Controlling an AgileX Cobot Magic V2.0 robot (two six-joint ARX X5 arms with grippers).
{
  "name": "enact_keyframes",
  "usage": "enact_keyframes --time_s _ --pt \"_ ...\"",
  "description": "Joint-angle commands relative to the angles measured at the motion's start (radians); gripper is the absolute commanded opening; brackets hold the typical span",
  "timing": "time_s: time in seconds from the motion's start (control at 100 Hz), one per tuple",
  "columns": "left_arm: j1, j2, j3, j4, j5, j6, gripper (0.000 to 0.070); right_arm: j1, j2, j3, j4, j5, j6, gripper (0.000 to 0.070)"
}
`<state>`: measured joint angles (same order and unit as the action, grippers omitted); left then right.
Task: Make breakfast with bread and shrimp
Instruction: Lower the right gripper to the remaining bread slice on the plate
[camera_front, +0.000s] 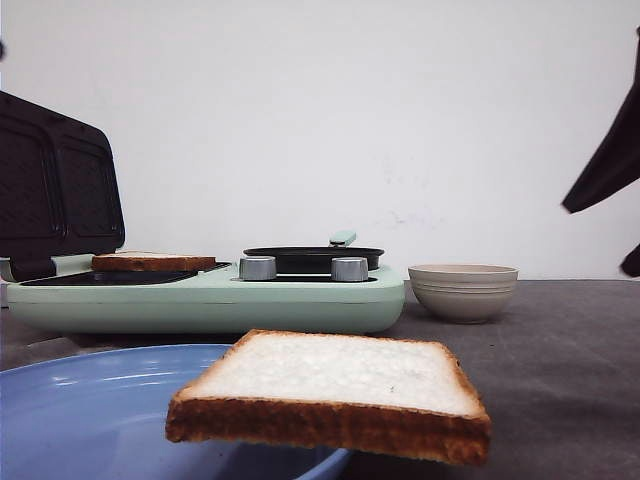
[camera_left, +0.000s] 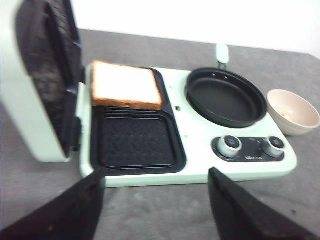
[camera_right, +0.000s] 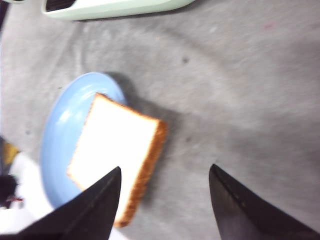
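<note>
One slice of bread (camera_front: 340, 375) lies tilted on the blue plate (camera_front: 80, 410), its crust hanging over the plate's rim. In the right wrist view this bread (camera_right: 115, 145) sits below and left of my open right gripper (camera_right: 166, 167), which holds nothing. A second slice (camera_left: 125, 84) rests on the far sandwich plate of the mint breakfast maker (camera_left: 195, 145). My left gripper (camera_left: 155, 171) hangs open and empty in front of the maker. The shrimp cannot be made out; the beige bowl (camera_left: 292, 107) shows only a pale smudge inside.
The maker's lid (camera_front: 55, 190) stands open at the left. A black frying pan (camera_front: 312, 258) sits on its right half behind two knobs (camera_front: 257, 267). The bowl (camera_front: 462, 290) stands to the right of the maker. Part of my right arm (camera_front: 610, 160) shows at the upper right.
</note>
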<state>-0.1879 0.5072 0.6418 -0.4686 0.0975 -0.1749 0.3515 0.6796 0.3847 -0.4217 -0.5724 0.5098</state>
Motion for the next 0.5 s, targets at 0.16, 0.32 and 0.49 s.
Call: enact_keyframes --time_s 0.16,0.32,0.49 --pt "-0.002 -0.060 0.002 -0.063 -0.027 0.031 0.0399 0.073 0.006 -0.084 0.097 -0.018 0.139 0.0343" --pt "-0.002 -0.066 0.002 -0.068 -0.027 0.031 0.0398 0.116 0.006 -0.126 0.133 -0.062 0.163 0.0343" --pt "-0.002 -0.066 0.002 -0.068 -0.027 0.031 0.0398 0.135 0.006 -0.171 0.208 -0.118 0.220 0.0344"
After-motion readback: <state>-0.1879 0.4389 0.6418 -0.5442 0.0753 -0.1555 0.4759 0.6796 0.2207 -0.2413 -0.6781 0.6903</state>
